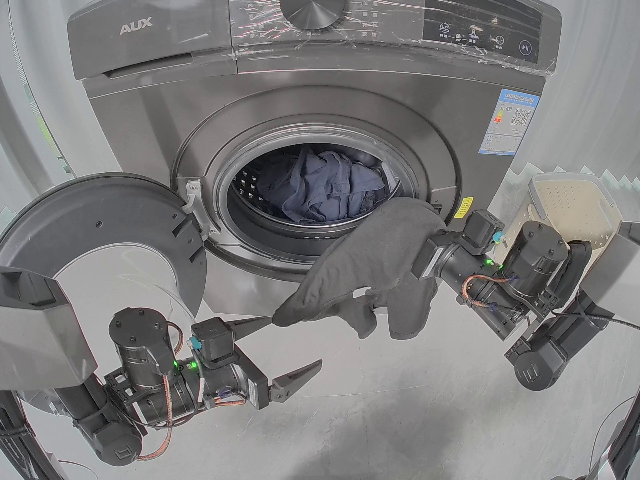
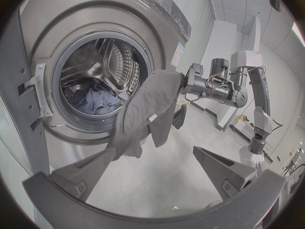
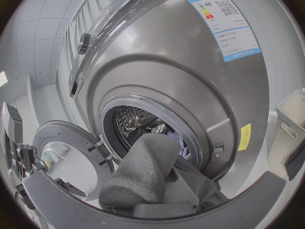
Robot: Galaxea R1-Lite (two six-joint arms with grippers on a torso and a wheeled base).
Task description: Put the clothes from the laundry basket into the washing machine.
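A dark grey garment [image 1: 373, 261] hangs in front of the lower right rim of the washing machine's [image 1: 167, 108] open drum, with my right gripper [image 1: 421, 253] shut on its upper end. The cloth drapes over the fingers and trails down toward the floor. Blue clothes [image 1: 317, 185] lie inside the drum [image 2: 95, 80]. My left gripper [image 1: 295, 341] is open low in front of the machine, and its upper fingertip sits right at the garment's lowest corner [image 2: 127, 147]. The cream laundry basket [image 1: 573, 208] stands at the right, behind my right arm.
The round door [image 1: 100, 235] is swung wide open to the left, just above my left arm. A dark cloth [image 3: 295, 163] hangs over the basket's edge [image 3: 286, 134]. Bare grey floor [image 1: 400, 401] lies in front of the machine.
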